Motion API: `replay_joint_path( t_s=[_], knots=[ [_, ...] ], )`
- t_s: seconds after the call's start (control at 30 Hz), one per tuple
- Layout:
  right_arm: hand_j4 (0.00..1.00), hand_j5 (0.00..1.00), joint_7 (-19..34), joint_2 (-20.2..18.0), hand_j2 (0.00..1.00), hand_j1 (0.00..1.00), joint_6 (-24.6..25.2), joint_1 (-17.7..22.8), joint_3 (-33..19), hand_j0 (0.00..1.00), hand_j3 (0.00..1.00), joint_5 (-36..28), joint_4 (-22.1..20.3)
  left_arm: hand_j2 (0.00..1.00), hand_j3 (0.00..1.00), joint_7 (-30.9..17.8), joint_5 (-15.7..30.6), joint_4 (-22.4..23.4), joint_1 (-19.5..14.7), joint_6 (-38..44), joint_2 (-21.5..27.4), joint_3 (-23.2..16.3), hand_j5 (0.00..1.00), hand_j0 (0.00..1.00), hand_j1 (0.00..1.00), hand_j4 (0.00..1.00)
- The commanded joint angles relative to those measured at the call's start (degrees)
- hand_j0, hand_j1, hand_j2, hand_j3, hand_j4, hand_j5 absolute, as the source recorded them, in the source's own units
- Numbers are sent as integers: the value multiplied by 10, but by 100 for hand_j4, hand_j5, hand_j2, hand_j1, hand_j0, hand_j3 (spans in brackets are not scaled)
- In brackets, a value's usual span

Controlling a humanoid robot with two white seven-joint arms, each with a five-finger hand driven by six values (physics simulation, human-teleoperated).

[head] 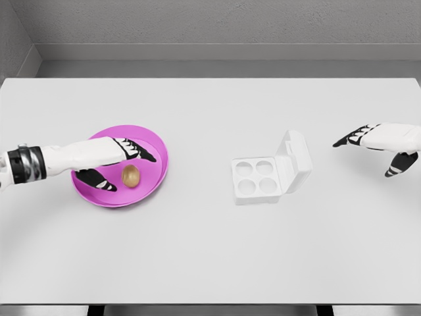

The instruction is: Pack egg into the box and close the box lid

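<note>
A brown egg (131, 175) lies on a magenta plate (155, 157) at the left of the white table. My left hand (123, 164) hovers over the plate with its fingers spread, thumb (99, 180) and forefinger (138, 150) on either side of the egg and apart from it. A white egg box (263, 178) with several empty cups sits right of centre, its lid (296, 160) standing open on the right side. My right hand (371, 148) hangs open at the far right, well clear of the box.
The table's far edge meets a grey wall; its front edge runs along the bottom of the view.
</note>
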Motion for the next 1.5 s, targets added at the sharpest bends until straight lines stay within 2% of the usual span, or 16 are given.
replay_joint_path(
  t_s=[0.0,0.8,0.87,0.97,1.03,1.1,1.17,1.47],
  knots=[
    [100,100,0,-1,100,100,1,-1,0,100,100,-2,0,93,93,0,-1,3,0,2,-4,1,93,93,93,93],
    [100,100,0,0,100,100,1,-1,1,100,100,-2,-6,91,91,0,-3,15,-1,2,-12,-14,91,91,91,91],
    [100,100,0,0,100,100,1,-1,1,100,100,-2,-6,88,88,0,-2,15,-1,2,-12,-14,88,88,88,88],
    [100,100,0,0,100,100,0,-1,1,100,100,-2,-6,75,75,0,-1,15,0,2,-11,-14,75,75,75,75],
    [100,100,0,0,100,100,-27,-1,1,100,100,-2,-6,64,64,0,-1,15,0,2,-10,-14,64,64,64,64],
    [100,100,0,0,100,100,-29,-1,1,100,100,-2,-6,58,58,0,-1,15,0,2,-10,-14,58,58,58,58],
    [100,100,0,0,100,100,-28,-1,1,100,100,-2,-6,54,54,0,-1,15,0,2,-8,-14,54,54,54,54],
    [100,100,0,-1,100,100,-29,-1,1,100,100,-2,-6,52,52,0,-12,15,3,2,-6,-16,52,52,52,52]
  ],
)
